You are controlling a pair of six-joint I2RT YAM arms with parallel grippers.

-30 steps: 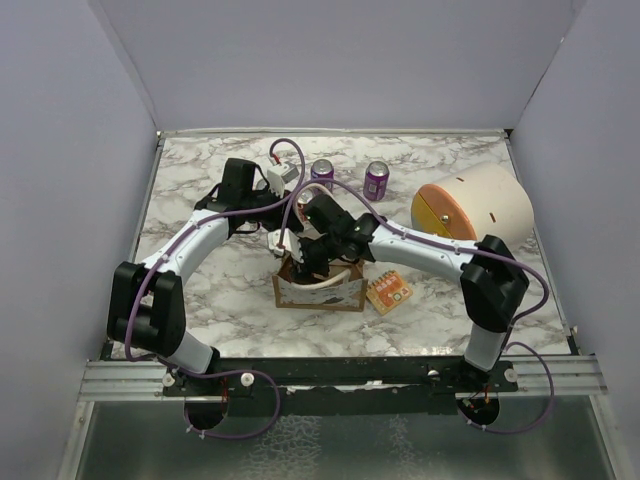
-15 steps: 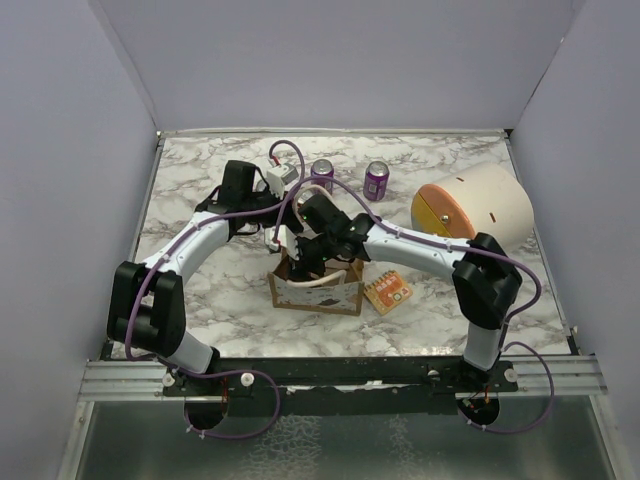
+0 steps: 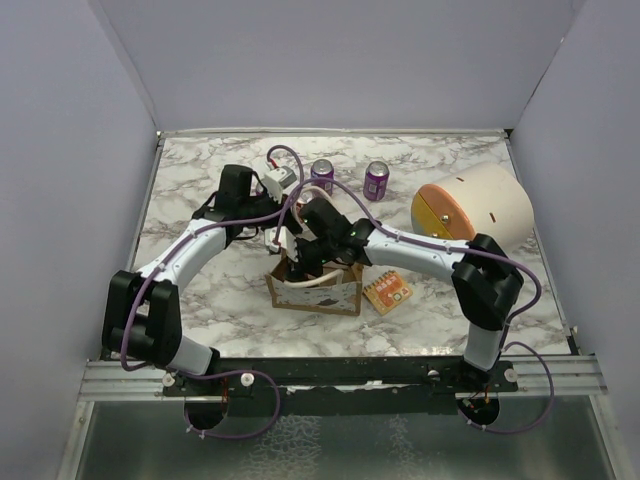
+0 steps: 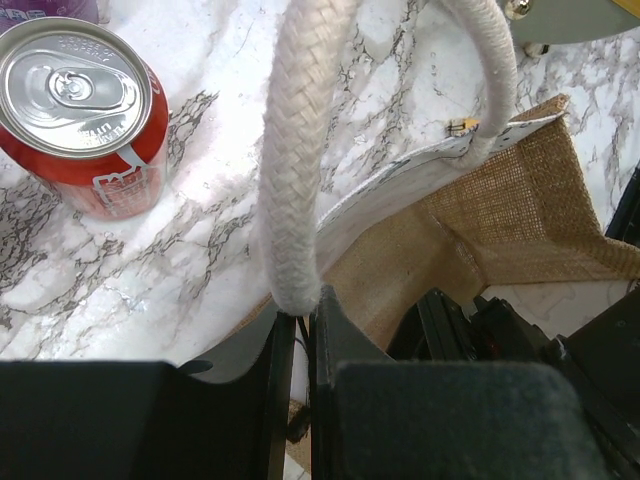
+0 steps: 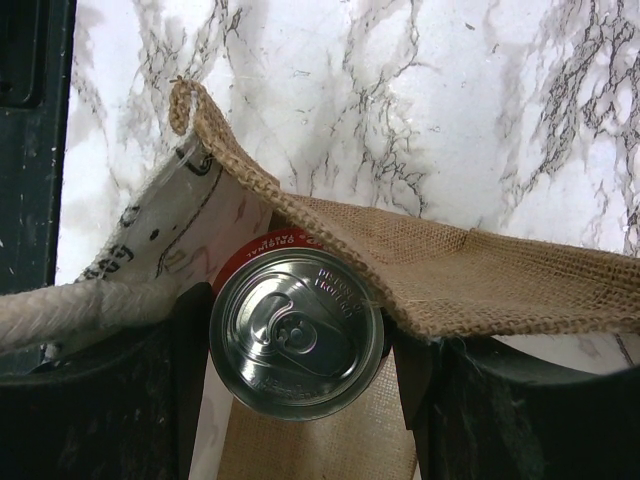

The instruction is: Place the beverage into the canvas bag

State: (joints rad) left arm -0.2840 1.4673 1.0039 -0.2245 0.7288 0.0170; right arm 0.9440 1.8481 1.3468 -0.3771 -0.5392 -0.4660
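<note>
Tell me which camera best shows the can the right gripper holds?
Right wrist: the can sits between the right gripper's fingers at the canvas bag's rim, top plain. From top external, the arms hide it. Left wrist shows only another can on the table.

Marble table [image 3: 190, 290], purple can [image 3: 322, 172] upright near far edge, second purple can [image 3: 376, 180] beside it, cream drum [image 3: 485, 200] with orange end lying at right, orange packet [image 3: 388, 291] flat, red can [image 4: 82, 115] upright.
</note>
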